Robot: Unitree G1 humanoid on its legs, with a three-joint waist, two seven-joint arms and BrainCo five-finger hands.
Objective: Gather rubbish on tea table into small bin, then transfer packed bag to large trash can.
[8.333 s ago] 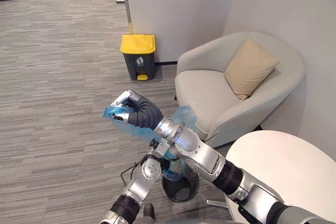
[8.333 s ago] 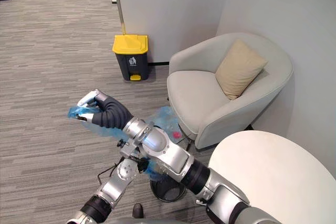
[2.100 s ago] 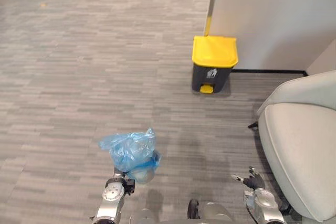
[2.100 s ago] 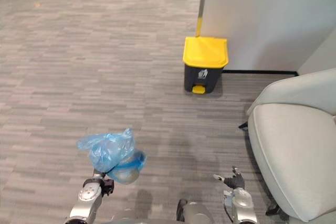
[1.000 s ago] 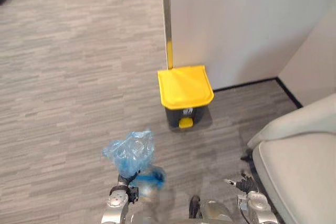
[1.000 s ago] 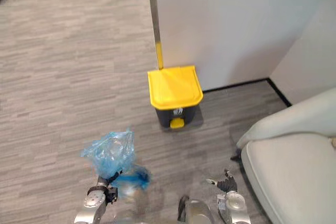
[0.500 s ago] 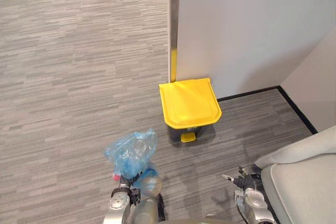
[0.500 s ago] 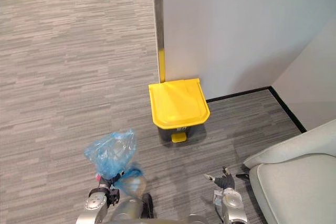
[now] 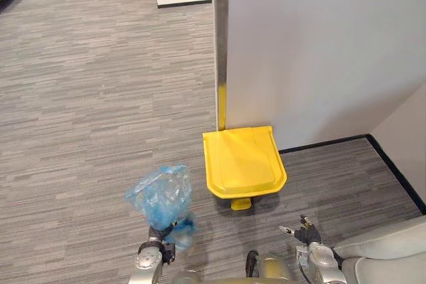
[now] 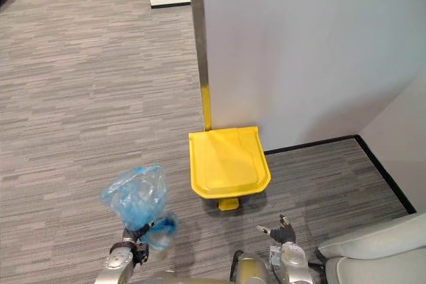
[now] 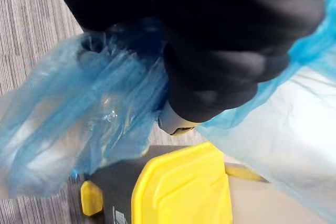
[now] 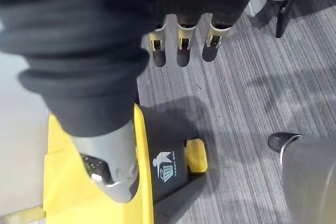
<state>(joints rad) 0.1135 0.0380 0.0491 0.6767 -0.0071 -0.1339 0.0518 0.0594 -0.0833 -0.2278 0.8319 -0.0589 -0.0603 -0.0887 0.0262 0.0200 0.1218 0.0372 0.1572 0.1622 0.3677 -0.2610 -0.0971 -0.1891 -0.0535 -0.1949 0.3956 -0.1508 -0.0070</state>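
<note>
- Left eye view: the left hand [image 9: 158,241] clutched the blue bag [image 9: 160,194] by its neck, near the trash can [image 9: 243,161].
- Right hand [image 9: 305,234] hung loosely spread, empty.
- With the lid closed and the pedal [image 9: 241,203] unpressed, a released bag would likely slide off.

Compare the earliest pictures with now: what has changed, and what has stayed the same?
The right hand has let go of the blue bag and hangs open; the left hand alone now grips it. The robot has walked up to the yellow-lidded trash can. Unchanged: the can's lid is shut.
</note>
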